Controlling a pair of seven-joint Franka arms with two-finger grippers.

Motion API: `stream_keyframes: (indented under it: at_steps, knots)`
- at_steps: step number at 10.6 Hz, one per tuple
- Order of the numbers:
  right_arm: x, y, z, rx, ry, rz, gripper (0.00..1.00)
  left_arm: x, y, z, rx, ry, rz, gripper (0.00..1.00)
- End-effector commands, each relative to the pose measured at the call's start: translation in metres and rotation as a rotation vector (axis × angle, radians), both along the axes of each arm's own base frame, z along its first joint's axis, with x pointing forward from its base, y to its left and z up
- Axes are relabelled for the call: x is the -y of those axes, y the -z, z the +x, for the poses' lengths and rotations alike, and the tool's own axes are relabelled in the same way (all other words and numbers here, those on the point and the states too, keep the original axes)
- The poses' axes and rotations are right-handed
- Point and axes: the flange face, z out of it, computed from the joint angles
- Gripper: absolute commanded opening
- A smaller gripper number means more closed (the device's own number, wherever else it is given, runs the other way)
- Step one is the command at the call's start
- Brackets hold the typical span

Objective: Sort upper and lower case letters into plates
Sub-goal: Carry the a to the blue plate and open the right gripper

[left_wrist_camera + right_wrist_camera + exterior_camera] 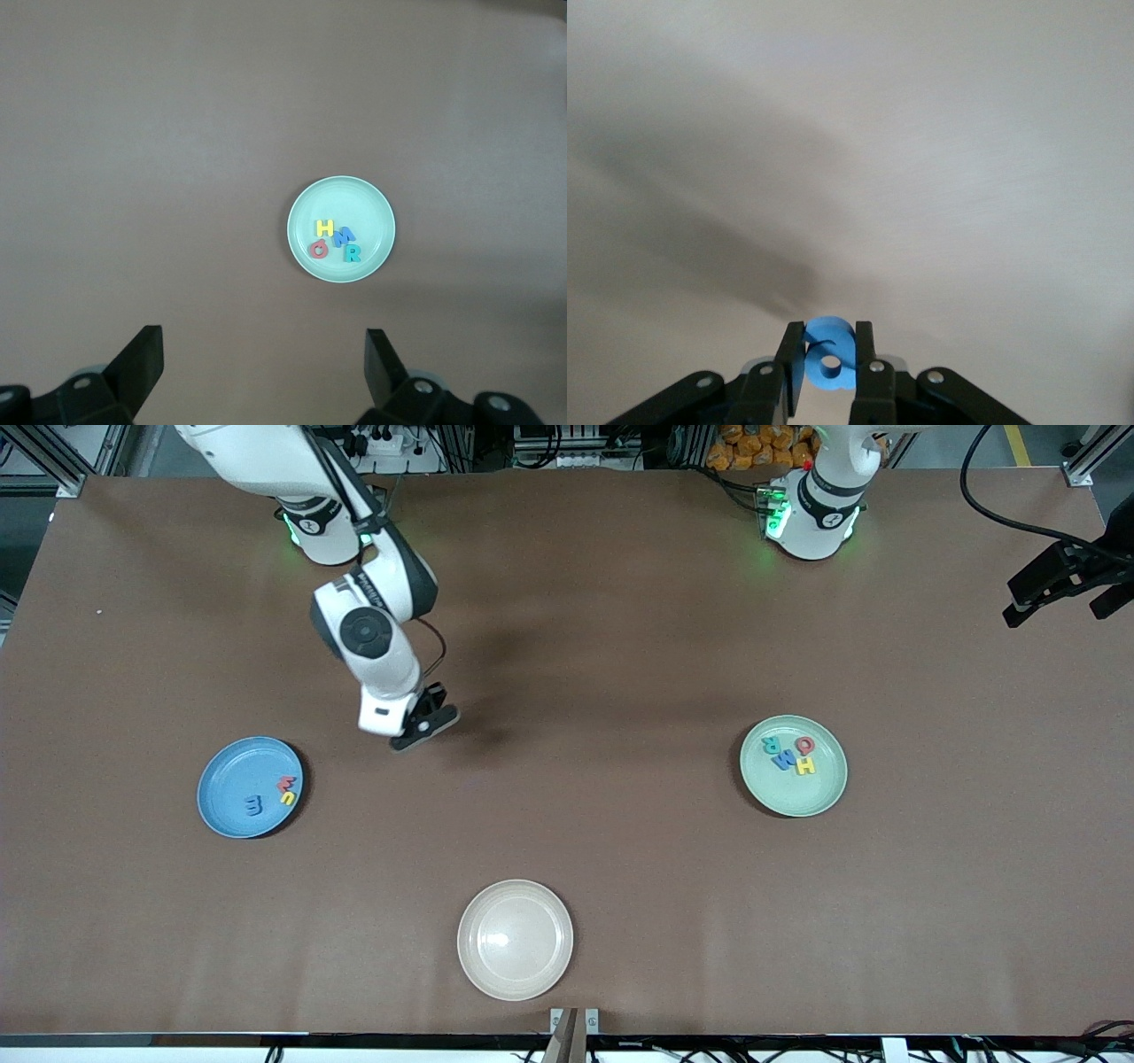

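The blue plate (232, 775) lies toward the right arm's end and holds a blue letter (253, 806), a red one (285, 784) and a yellow one (288, 798). The mint green plate (797, 795) (353, 200) lies toward the left arm's end with several coloured capital letters (791, 755) (334, 240) in it. My right gripper (428, 724) (829, 332) hangs over bare table beside the blue plate, shut on a blue foam letter (830, 356). My left gripper (264, 332) is open, high over the table, looking down on the green plate.
A cream-beige plate (515, 939) with nothing in it sits near the table's front edge, midway between the two ends. A black piece of equipment (1063, 576) with a cable juts in at the left arm's end.
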Motion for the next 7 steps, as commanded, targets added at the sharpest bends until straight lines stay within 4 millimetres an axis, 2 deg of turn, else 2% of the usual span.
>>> stream_keyframes:
  at_steps: [1,2,3,5,6,7]
  knots:
    - [0.059,-0.037,0.058,0.034,0.029,-0.032,0.00,-0.001,-0.001,-0.004,0.000,0.010,-0.018,1.00]
    - [0.088,-0.041,0.078,0.050,0.050,-0.030,0.00,0.000,-0.004,0.000,0.010,0.001,-0.020,1.00]
    - [0.115,-0.047,0.098,0.070,0.063,-0.031,0.00,0.001,0.003,0.009,0.000,0.001,-0.014,1.00]
    - [0.190,-0.059,0.141,0.112,0.064,-0.051,0.00,0.005,0.004,0.013,0.001,0.007,-0.016,1.00]
    - [0.226,-0.054,0.151,0.113,0.060,-0.060,0.00,0.007,0.004,0.014,0.006,0.010,-0.014,1.00]
    - [0.258,-0.049,0.153,0.108,0.078,-0.069,0.00,0.006,0.004,0.014,0.006,0.010,-0.019,1.00]
